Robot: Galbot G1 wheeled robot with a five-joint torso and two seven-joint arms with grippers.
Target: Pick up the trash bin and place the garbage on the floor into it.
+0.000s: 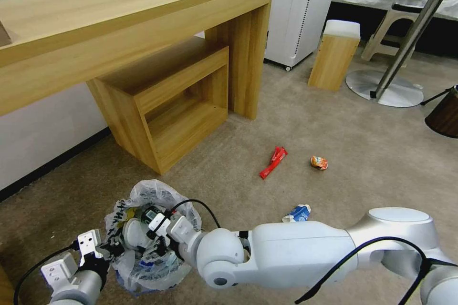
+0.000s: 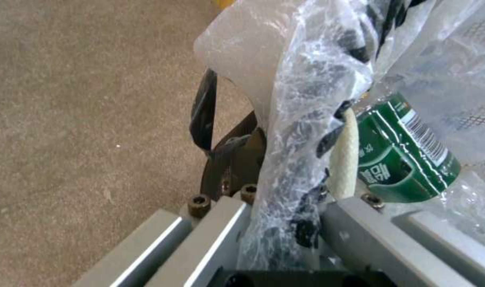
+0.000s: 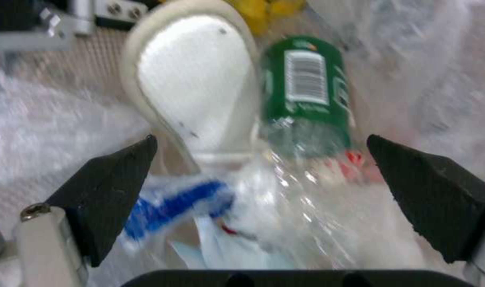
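Your left end effector (image 1: 110, 250) is clamping the rim of the small round trash bin lined with crinkled clear plastic bearing black lettering (image 1: 157, 190), holding it low at the near left over the beige carpet floor (image 1: 334, 133); in the left wrist view the bag plastic (image 2: 301, 131) is pinched between its fingers. Your right end effector (image 3: 264, 187) is reaching into the bin's mouth with its black fingers (image 3: 104, 187) spread wide and gripping nothing. Inside the bin a white slipper (image 3: 200, 91) is lying just beside a clear bottle with a green label (image 3: 306, 87), with a blue-and-white wrapper (image 3: 173, 203) below them. On the carpet, a long red wrapper (image 1: 273, 161), a crumpled orange wrapper (image 1: 319, 162) and a blue-white carton (image 1: 297, 213) are lying apart from the bin, in front of the light wooden worktop (image 1: 119, 24).
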